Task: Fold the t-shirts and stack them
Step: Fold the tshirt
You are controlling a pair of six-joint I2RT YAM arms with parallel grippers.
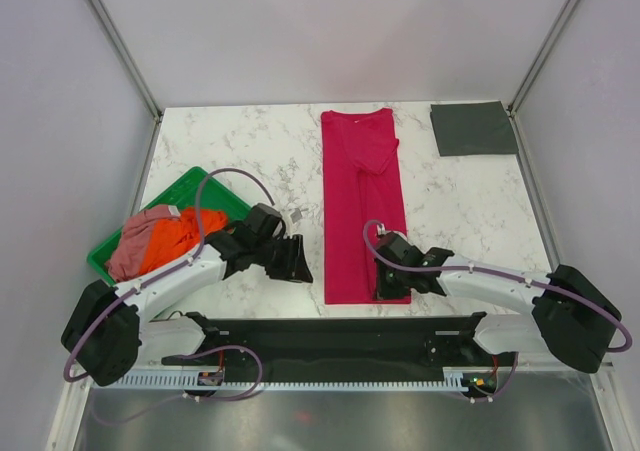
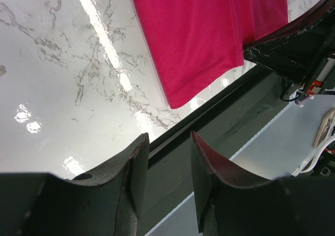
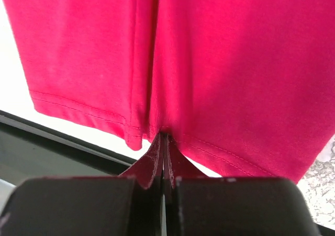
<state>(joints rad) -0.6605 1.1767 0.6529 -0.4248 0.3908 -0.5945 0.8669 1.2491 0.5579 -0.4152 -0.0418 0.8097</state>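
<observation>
The crimson-red t-shirt (image 1: 362,201) lies folded lengthwise as a long strip down the middle of the table. My right gripper (image 1: 385,289) is shut on its near hem; in the right wrist view the fingertips (image 3: 163,136) pinch the hem of the red cloth (image 3: 220,53). Just left of the shirt's near corner (image 2: 193,32), my left gripper (image 1: 297,264) hangs open, and nothing sits between its fingers (image 2: 170,142). A dark grey t-shirt (image 1: 472,128) lies folded flat at the back right. An orange t-shirt (image 1: 178,237) and a dusty pink one (image 1: 135,249) are bunched in the tray.
The green plastic tray (image 1: 190,184) sits at the left, just behind my left arm. A black rail (image 1: 330,331) runs along the table's near edge. Pale walls and metal posts close in the sides and back.
</observation>
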